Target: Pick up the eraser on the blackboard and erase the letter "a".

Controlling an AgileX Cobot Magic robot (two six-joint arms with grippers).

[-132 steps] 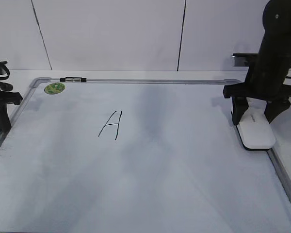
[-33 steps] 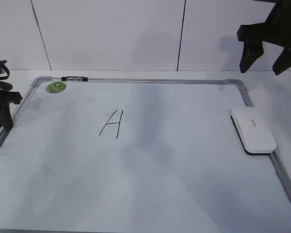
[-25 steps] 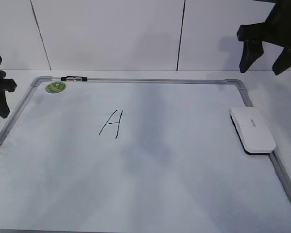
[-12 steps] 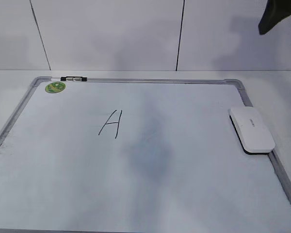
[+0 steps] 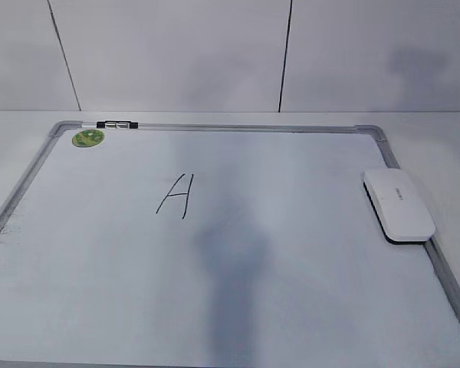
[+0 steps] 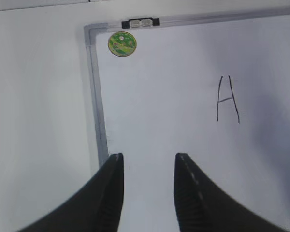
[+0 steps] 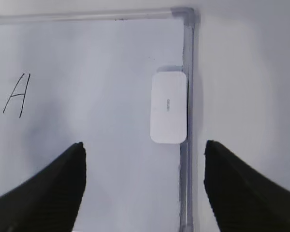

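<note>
Flat white plastic eraser [image 5: 399,205] lying on large white metal-framed blackboard [image 5: 215,307], against its right frame, untouched. Capital "A" [image 5: 176,196] left of eraser. Left gripper [image 6: 147,166] released, empty; right gripper [image 7: 144,154] spread wide, high above eraser.

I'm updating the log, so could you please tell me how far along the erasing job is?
Not done: the only writing on the board is a capital "A". The eraser lies flat at the right frame edge. In hand: nothing; the left gripper and right gripper hang above, jaws open and empty. Left: picking up the eraser and erasing the "A".
</note>
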